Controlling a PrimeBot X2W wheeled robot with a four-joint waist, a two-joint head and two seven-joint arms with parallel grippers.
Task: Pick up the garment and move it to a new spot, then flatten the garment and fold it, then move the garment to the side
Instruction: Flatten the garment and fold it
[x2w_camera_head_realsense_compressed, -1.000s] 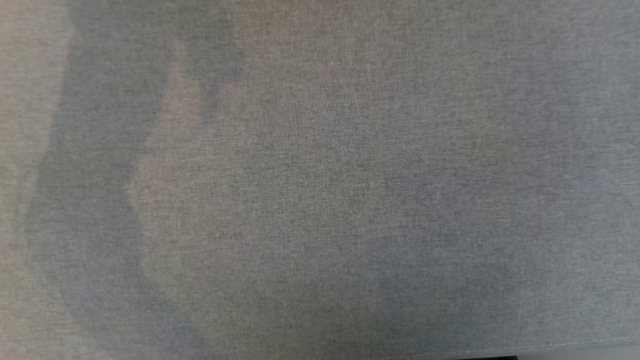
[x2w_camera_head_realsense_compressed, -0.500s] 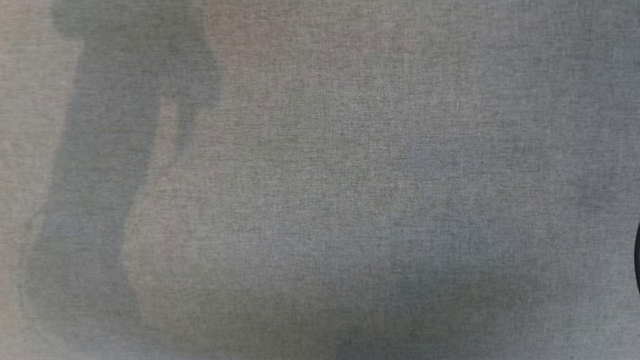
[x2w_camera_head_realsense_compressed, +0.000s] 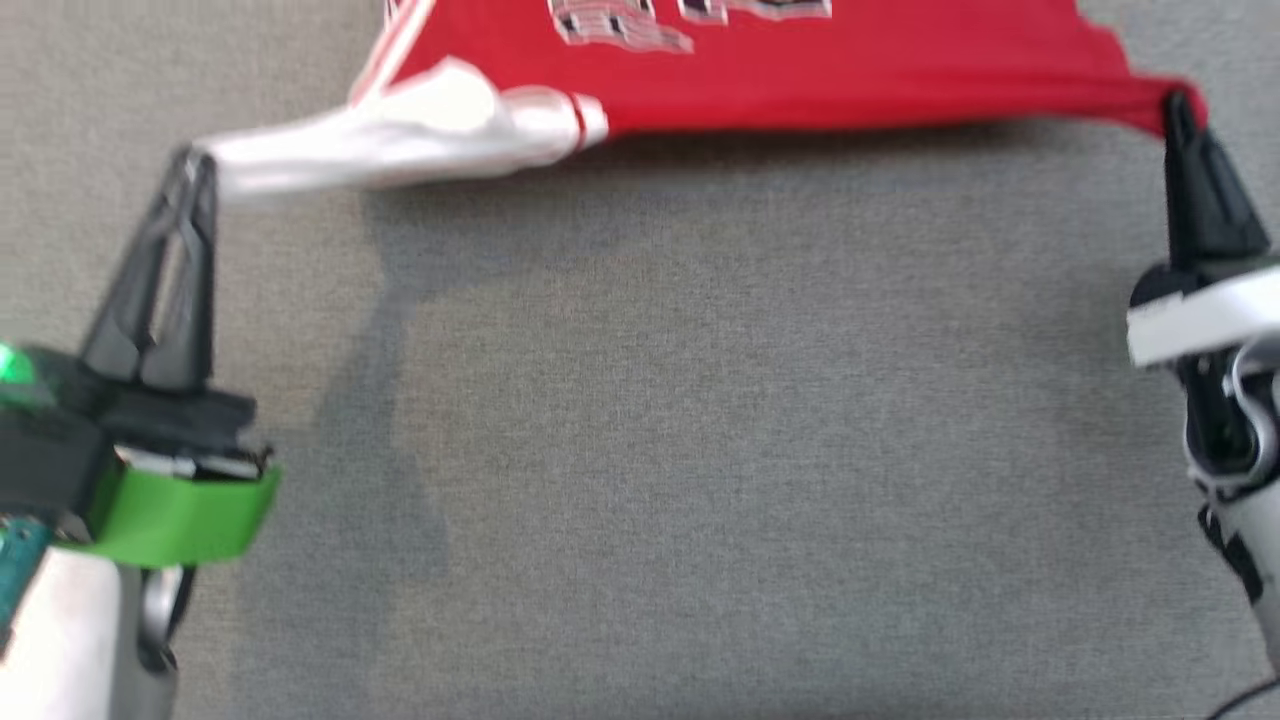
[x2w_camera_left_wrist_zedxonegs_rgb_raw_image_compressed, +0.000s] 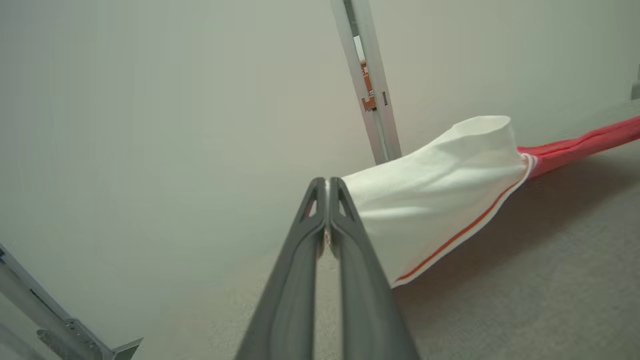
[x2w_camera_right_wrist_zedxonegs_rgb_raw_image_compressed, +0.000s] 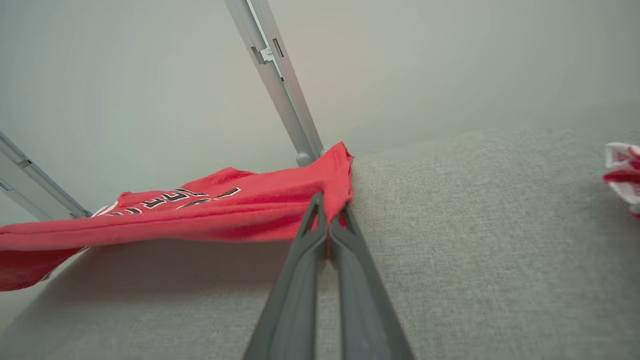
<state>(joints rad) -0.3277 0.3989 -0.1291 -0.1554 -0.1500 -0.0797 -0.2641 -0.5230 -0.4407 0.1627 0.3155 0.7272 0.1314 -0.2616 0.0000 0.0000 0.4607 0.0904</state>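
While they reach forward, wide apart, the left hand (x2w_camera_head_realsense_compressed: 190, 168) and right hand (x2w_camera_head_realsense_compressed: 1178, 105) each clench the stretched garment (x2w_camera_head_realsense_compressed: 850, 70).

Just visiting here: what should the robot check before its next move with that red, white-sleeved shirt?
1. Left gripper shut on the white sleeve: ok.
2. Right gripper shut on a corner of the red printed shirt: ok.
3. Shirt edge stretched between both grippers, above the grey woven tabletop: ok.
4. Shirt's far part lying flat: cannot tell, cut off in the head view.
5. Small red-and-white cloth apart from the shirt: ok.
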